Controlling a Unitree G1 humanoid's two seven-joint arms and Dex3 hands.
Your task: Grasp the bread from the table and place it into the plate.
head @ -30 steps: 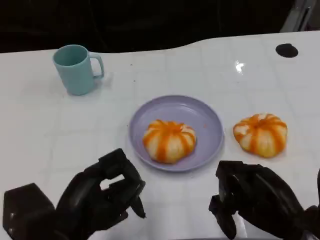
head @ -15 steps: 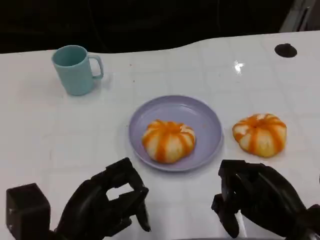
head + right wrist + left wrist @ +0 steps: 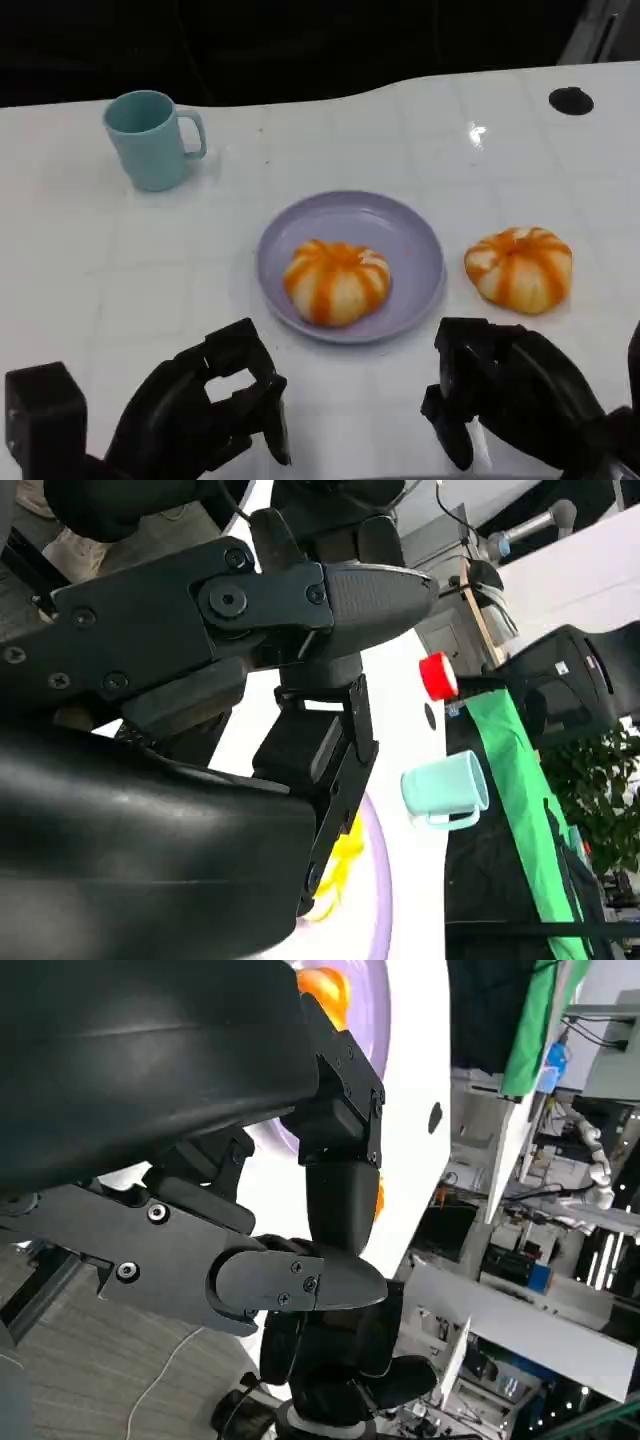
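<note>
The right hand (image 3: 300, 630) hovers over the white table (image 3: 400, 880) in front of the loose bun, beside the purple plate (image 3: 378, 900) rim.

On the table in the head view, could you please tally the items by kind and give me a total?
Orange-striped bread buns: 2, one on the plate, one on the table right of it
Purple plate: 1
Teal mug: 1
Total: 4

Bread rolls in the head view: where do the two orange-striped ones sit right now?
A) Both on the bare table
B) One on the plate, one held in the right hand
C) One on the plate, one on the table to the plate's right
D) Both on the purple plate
C: one bread roll lies on the purple plate, while the other roll rests on the white table to its right, untouched by either hand.
</note>
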